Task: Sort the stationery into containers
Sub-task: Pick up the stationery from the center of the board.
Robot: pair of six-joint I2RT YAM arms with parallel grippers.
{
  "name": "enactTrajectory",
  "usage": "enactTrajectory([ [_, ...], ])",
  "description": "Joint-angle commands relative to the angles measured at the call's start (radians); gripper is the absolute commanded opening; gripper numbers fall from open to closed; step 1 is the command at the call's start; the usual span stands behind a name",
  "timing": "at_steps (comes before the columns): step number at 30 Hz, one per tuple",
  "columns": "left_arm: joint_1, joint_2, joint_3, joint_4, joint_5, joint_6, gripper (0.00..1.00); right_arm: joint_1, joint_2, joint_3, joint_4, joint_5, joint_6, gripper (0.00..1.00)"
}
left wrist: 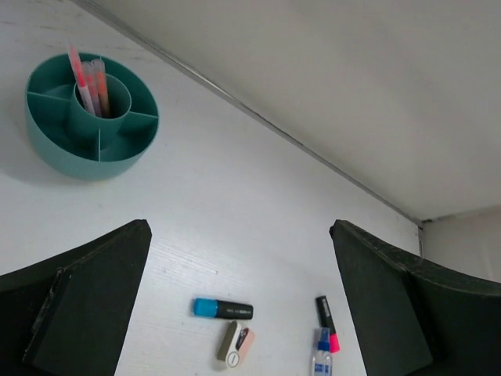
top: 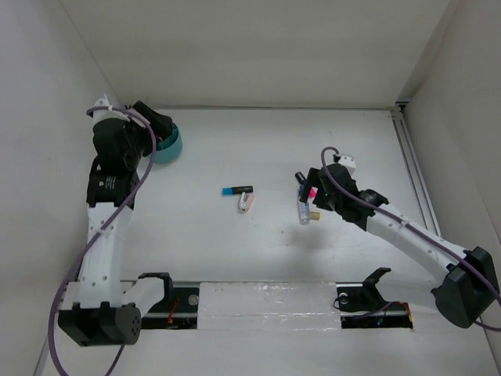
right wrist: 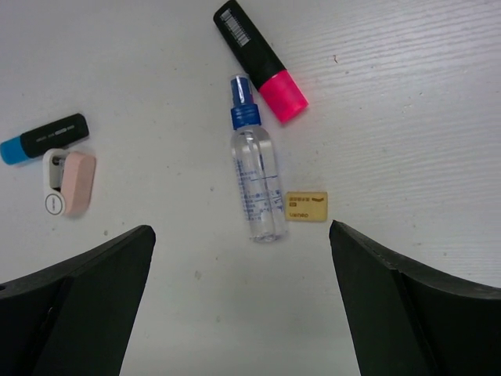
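Left pincer: fingers wide apart, nothing between them; raised off the counter at its far left; in the overhead view it overlaps the left side of the teal tub.

Tub: upright, near the back wall; dividers split its outer ring into compartments; several salmon-pink pens stand leaning in the round centre cup.

Right pincer: fingers wide apart, gripping nothing; it hangs over the bottle on the right-centre of the counter.

Bottle: clear, lying flat, blue cap pointing toward the pink-ended marker; cap and pink end lie just beside each other; contact cannot be confirmed.

Tan block: flat on the counter, at the bottle's lower side, touching it or very nearly so.

Blue-ended marker: flat at mid-counter, well apart from the tub and apart from the bottle group.

Small stapler: pink and white, lying just beside the blue-ended marker, one end up against the marker's barrel; contact appears likely but is not certain.
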Motion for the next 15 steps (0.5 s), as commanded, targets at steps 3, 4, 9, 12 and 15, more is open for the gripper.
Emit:
enactTrajectory([
  [3, 0.001, -0.121, -0.184, -0.014, 0.024, 0.08, 1.0, 0.008, 0.024, 0.009, -0.039, 0.06, -0.003, 0.98],
  [4, 0.001, -0.147, -0.213, -0.025, 0.024, 0.089, 1.0, 0.008, 0.024, 0.009, -0.039, 0.074, -0.003, 0.98],
  [9, 0.001, -0.217, -0.302, -0.074, -0.018, 0.12, 1.0, -0.038, 0.078, 0.01, -0.039, 0.062, -0.026, 0.86],
  [12, 0.001, -0.271, -0.326, -0.079, -0.044, 0.12, 1.0, -0.072, 0.088, 0.02, -0.03, 0.044, -0.026, 0.83],
  [15, 0.001, -0.284, -0.326, -0.059, 0.001, 0.12, 1.0, -0.072, 0.088, 0.009, 0.007, 0.008, -0.058, 0.75],
])
